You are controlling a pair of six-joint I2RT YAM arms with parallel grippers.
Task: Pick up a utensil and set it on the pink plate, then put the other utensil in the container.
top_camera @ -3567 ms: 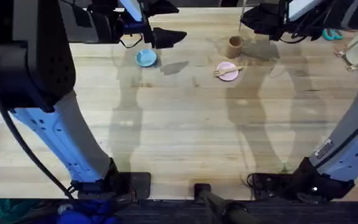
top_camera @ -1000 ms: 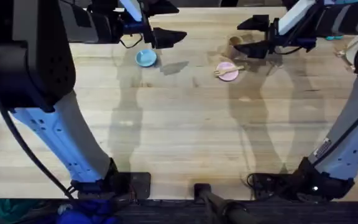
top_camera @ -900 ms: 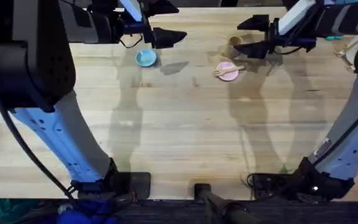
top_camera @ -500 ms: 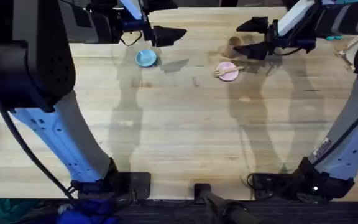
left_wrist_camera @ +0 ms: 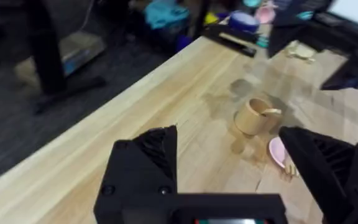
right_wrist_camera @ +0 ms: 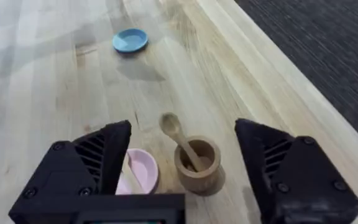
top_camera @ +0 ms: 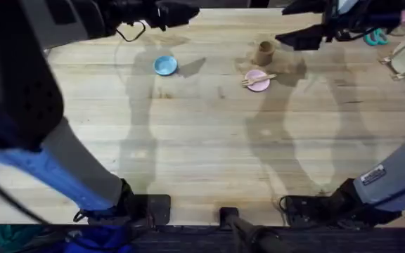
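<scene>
The right gripper [right_wrist_camera: 182,171] stands wide open with nothing between its fingers, hovering over the brown container [right_wrist_camera: 196,163]. The wooden spoon [right_wrist_camera: 182,142] stands in that cup, handle down and leaning, its oval bowl poking out over the rim. Just beside the cup lies the pink plate [right_wrist_camera: 140,172], partly hidden behind one finger. In the overhead view the cup [top_camera: 264,52] sits in the upper middle of the frame, the pink plate [top_camera: 257,80] just below it, and the wooden fork [top_camera: 257,79] lies across the plate with its handle overhanging the rim.

The left gripper [left_wrist_camera: 229,162] is likewise spread open and empty, held high above the table's far edge.

Judged from how things lie, both placements look done, so the step in hand is to back off cleanly. The right arm should rise straight up before swinging away, keeping its fingers clear of the spoon's protruding bowl; a brush there could tip the light cup or knock it against the plate.

The light blue plate [top_camera: 164,65] sits well apart at upper left, out of the way.

No brand, label or legible writing can be made out on any of these things.
</scene>
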